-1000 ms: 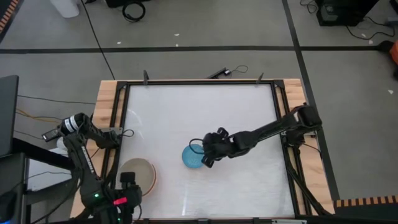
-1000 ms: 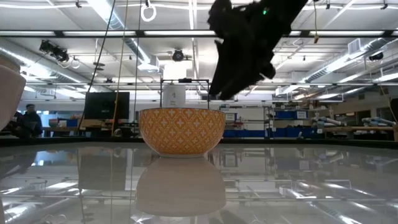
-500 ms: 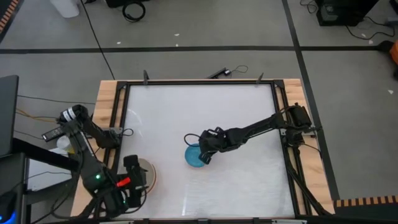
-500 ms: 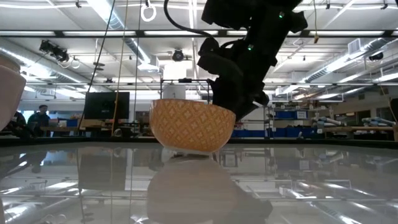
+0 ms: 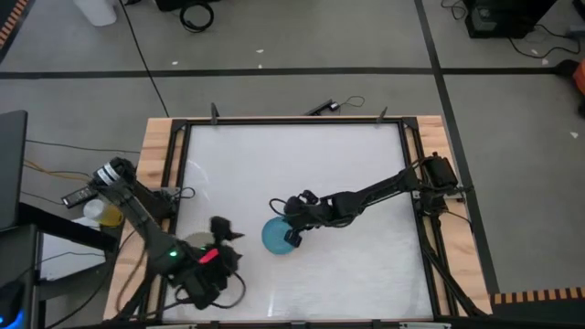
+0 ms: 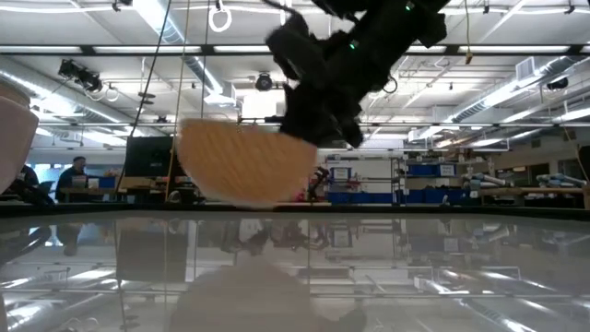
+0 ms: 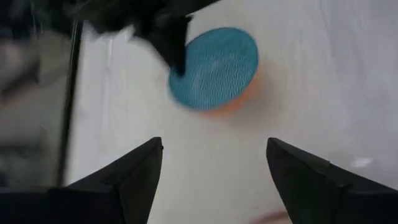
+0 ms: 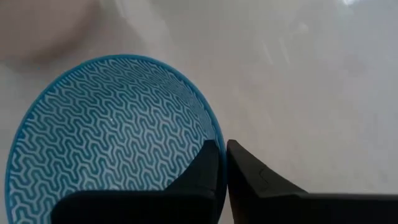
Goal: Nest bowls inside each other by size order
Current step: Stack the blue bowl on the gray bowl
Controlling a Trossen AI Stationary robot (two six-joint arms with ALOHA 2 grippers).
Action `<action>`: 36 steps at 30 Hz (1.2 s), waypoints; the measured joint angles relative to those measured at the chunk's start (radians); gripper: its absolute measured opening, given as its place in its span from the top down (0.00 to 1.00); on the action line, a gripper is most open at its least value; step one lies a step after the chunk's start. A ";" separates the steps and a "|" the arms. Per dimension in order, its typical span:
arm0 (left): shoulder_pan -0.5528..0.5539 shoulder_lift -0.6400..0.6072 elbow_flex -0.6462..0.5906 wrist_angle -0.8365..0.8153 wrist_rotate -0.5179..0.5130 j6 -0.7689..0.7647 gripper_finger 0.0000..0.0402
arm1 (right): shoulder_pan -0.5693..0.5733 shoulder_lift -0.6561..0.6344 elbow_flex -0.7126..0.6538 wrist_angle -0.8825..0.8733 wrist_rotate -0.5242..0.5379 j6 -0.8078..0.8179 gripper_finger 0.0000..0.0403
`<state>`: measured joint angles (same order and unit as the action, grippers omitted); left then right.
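Observation:
The small bowl (image 8: pixel 112 137), blue with a wavy pattern inside and orange outside (image 6: pixel 244 171), hangs tilted just above the table's middle (image 5: pixel 277 236). My right gripper (image 8: pixel 222 163) is shut on its rim and reaches in from the table's right (image 5: pixel 294 233). My left gripper (image 7: pixel 214 180) stands open near the table's near left (image 5: pixel 228 232), pointing at the blue bowl (image 7: pixel 214 68) and touching nothing. A grey-beige bowl (image 5: pixel 189 240) lies mostly hidden under my left arm. My right gripper pinches the blue bowl's rim (image 8: pixel 211 138) on the side toward the table's right, with one finger (image 8: pixel 205 165) inside the bowl and the other (image 8: pixel 245 168) outside. It comes slanting down from the right. The bowl hangs tilted, clear of the table.
A pale bowl's side (image 6: pixel 11 129) shows at the left edge of the low view. A black frame rail (image 5: pixel 292 122) runs round the white tabletop, whose far half (image 5: pixel 292 164) is bare. A person (image 6: pixel 74 175) sits in the room beyond.
My right gripper has come down on the blue bowl's rim and shut on it. The bowl, which stood upright on the table, has tipped, come off the table and shifted a little toward the left. My left arm has swung from the near left corner toward the blue bowl.

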<state>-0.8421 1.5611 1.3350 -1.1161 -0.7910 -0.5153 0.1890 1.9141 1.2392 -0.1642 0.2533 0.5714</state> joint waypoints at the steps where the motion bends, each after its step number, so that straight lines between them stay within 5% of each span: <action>1: 0.016 0.012 0.000 0.031 0.000 0.092 0.28 | 0.000 0.000 0.000 0.035 -0.007 -0.006 0.95; 6: 0.086 0.079 0.000 0.129 0.047 0.472 0.28 | -0.009 -0.001 0.000 0.101 -0.039 -0.033 0.96; 13: 0.162 0.152 0.000 0.179 0.162 0.696 0.36 | -0.016 -0.001 0.000 0.105 -0.042 -0.102 0.96; 26: 0.311 0.206 -0.001 0.329 0.481 0.735 0.70 | -0.006 -0.001 0.000 0.113 -0.039 -0.218 0.96; 36: 0.330 0.208 -0.001 0.316 0.499 0.705 0.97 | 0.000 -0.007 0.003 0.153 -0.036 -0.227 0.84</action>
<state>-0.5117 1.7691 1.3342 -0.8000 -0.2921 0.1897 0.1886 1.9072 1.2427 -0.0109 0.2169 0.3447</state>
